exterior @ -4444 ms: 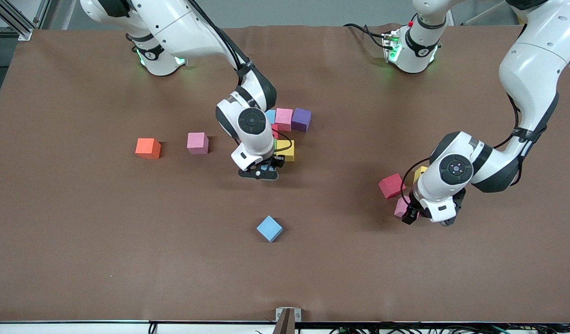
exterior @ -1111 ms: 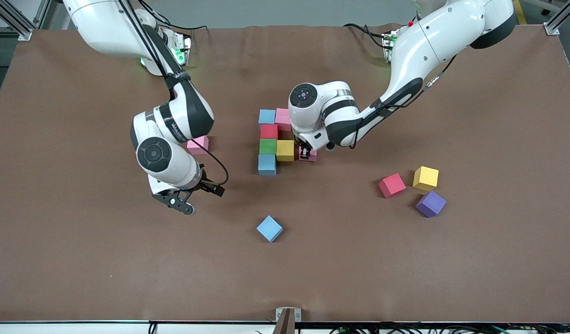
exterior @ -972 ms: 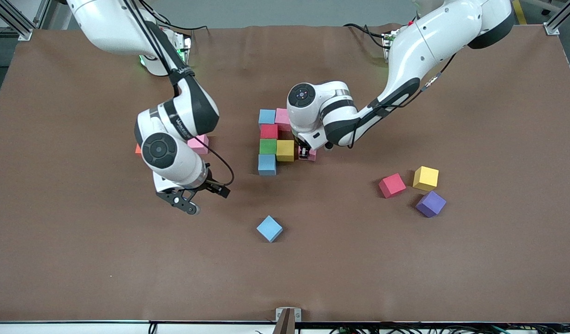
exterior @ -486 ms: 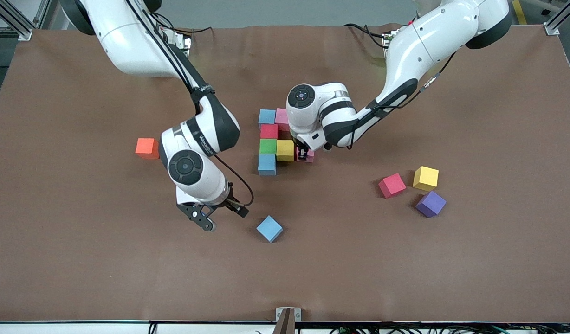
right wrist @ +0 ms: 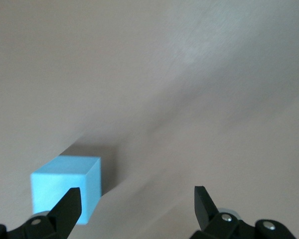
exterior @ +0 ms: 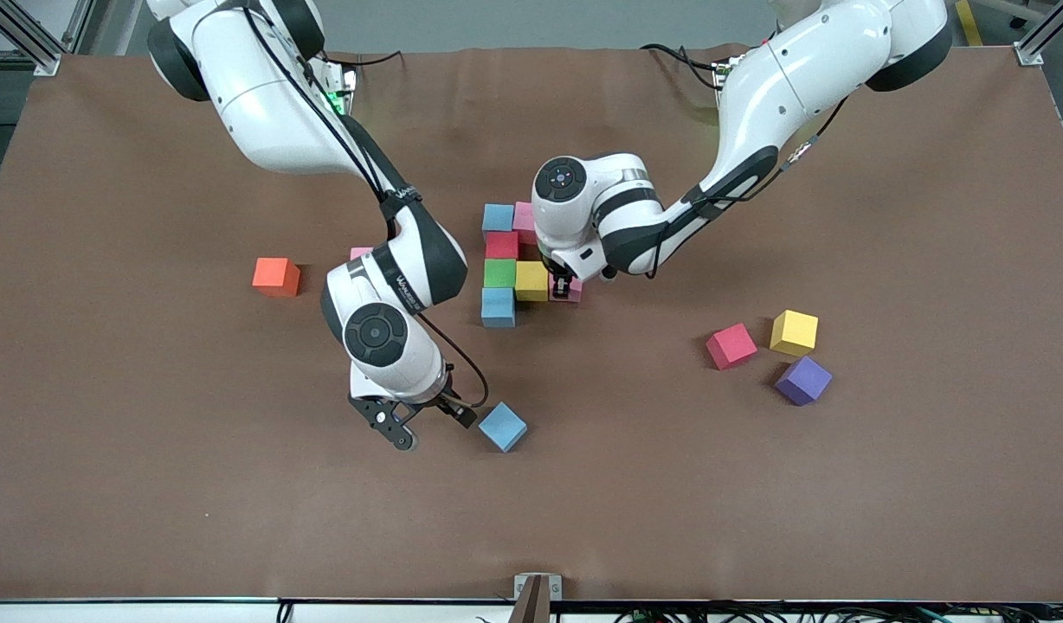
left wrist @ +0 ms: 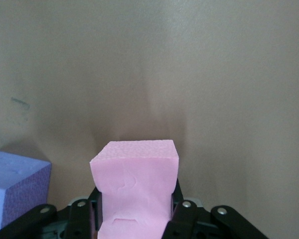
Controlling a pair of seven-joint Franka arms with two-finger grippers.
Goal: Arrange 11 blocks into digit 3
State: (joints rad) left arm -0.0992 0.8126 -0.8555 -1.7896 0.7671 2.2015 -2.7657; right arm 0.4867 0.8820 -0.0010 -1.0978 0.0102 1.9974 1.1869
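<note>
You see a brown table [exterior: 107, 484] from above. Toward the right arm's end sits an orange cube [exterior: 276, 277], not part of the figure. Next, the right gripper [exterior: 429, 424] hangs high with its fingers spread wide and empty, just beside a loose blue block [exterior: 502, 427]. At the middle, the unfinished digit 3 [exterior: 507, 268] has about six blocks placed: blue, pink, red, green, yellow, blue. There the left gripper [exterior: 565, 287] has its fingers clamped on a pink block [left wrist: 134, 191], setting it beside the yellow one. Toward the left arm's end, red [exterior: 731, 345], yellow [exterior: 794, 332] and purple [exterior: 803, 380] blocks wait; roughly half looks done
</note>
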